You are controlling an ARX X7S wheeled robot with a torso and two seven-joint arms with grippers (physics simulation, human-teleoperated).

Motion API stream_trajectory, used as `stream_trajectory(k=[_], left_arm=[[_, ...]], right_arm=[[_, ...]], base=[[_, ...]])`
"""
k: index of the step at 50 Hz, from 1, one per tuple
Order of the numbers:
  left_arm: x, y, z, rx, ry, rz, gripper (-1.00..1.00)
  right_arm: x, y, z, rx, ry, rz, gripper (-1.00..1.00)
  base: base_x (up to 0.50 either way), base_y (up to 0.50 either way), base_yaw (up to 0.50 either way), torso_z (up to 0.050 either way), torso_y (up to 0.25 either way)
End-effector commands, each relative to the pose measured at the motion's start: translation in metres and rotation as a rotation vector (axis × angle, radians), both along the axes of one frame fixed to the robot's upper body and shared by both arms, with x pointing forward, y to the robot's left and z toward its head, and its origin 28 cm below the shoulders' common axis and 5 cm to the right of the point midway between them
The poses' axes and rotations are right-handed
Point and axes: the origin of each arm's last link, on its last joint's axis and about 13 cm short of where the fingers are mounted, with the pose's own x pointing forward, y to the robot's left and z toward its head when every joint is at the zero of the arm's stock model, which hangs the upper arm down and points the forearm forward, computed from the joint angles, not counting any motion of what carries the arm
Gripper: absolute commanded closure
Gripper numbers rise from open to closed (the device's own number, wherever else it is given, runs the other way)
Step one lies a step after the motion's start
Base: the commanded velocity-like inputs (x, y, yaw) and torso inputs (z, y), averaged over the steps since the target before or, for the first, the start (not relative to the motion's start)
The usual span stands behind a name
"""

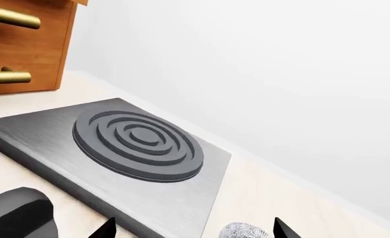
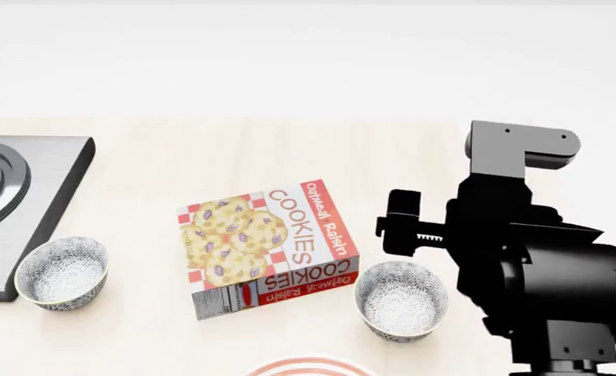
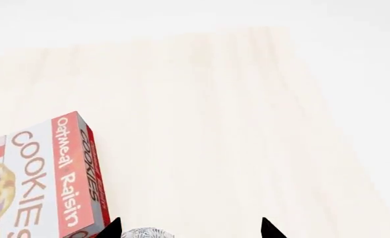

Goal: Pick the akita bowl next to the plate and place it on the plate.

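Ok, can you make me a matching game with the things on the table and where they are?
Things:
1. cookie box
2. stove burner
3. plate
4. akita bowl

Places (head view):
A. at the table's left edge, grey with rings
B. only its red-ringed rim peeking in at the bottom edge
C. lying flat in the middle, between the two patterned bowls
D. just right of the cookie box, near the black right arm

Pairs: 1-C, 2-A, 3-B, 4-D
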Motion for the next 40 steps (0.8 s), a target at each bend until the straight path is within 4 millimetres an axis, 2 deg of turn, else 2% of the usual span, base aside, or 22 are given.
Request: stream_trajectory(k=[1,12,40], left_arm=[[0.0,0.0,-0.001,0.0,0.001,0.0,-1.0],[-0.001,0.0,0.0,0.0,-0.001,0.0,-1.0],[-0.002,-0.001,0.002,0.0,0.0,0.004,-1.0]], right_arm=[[0.002,-0.001,-0.014,0.021,0.04,-0.01,-1.0],[0.0,-0.001,-0.026,0.047,0.073,0.012,-1.0],[-0.002,-0.004,-0.044,0.15,0.125,-0.032,-1.0]], base=[[0.0,0.0,0.0,0.0,0.0],[0.0,0.0,0.0,0.0,0.0],[0.0,0.0,0.0,0.0,0.0]])
